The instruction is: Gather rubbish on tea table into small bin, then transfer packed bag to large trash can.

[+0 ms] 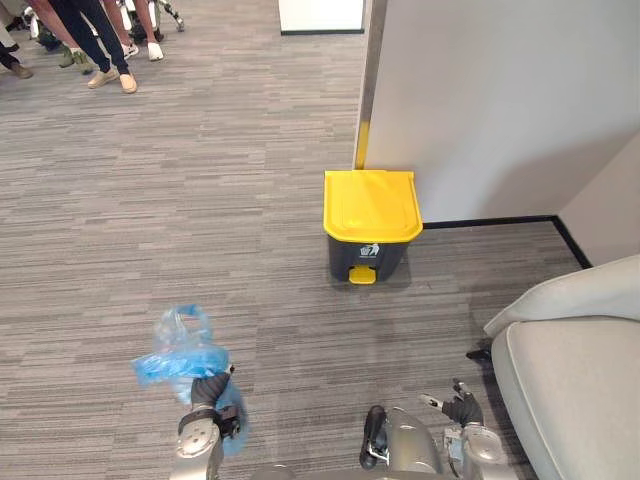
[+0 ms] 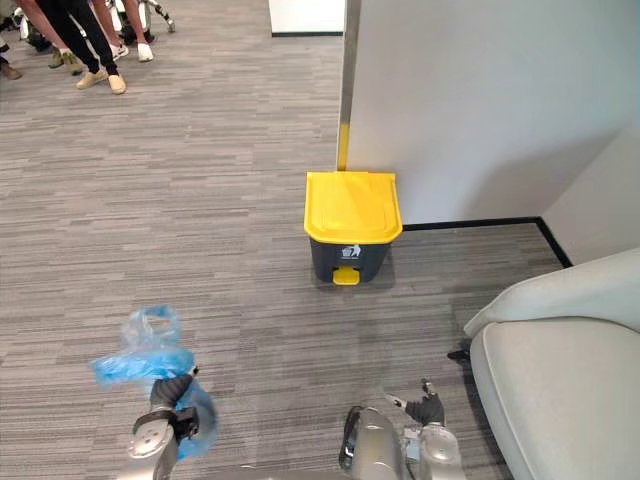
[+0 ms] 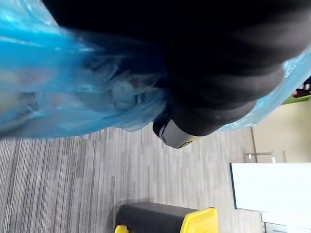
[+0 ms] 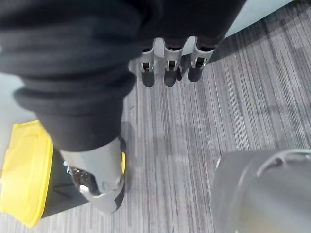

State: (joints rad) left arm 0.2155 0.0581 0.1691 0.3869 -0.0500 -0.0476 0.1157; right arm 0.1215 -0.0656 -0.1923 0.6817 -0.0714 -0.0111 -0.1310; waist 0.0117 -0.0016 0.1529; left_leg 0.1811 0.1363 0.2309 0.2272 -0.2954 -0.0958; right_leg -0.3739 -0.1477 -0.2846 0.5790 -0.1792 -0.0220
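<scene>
Grey striped carpet (image 1: 250, 200) covered the floor in front of you, and a white wall (image 1: 500, 100) stood on your right with a black skirting strip along its base. Against the near corner of that wall stood the large trash can (image 1: 345, 262), dark grey in the body. Its yellow lid (image 1: 370, 205) was down, and a small yellow pedal (image 1: 362, 275) sat at the foot of its front.

You had the left hand (image 1: 207, 392) low on your left side, clenched around the blue plastic bag (image 1: 180, 358). The bag was bunched at the hand. Crumpled film and a loop of handle rose above the hand, and more film hung below it, clear of the carpet. In the left wrist view the blue film pressed close around the dark cover, and one dark fingertip (image 3: 177, 133) showed against it. The bag was well apart from the trash can, nearer to you and to its left.

Your right hand (image 1: 462, 408) hung low on the right, holding nothing, with its fingers (image 4: 167, 68) relaxed and pointing down at the carpet.

Just beside that hand, at the right edge, was a pale grey upholstered seat (image 1: 570, 370). Far off at the upper left, several people's legs and shoes (image 1: 95, 40) stood on the carpet.
</scene>
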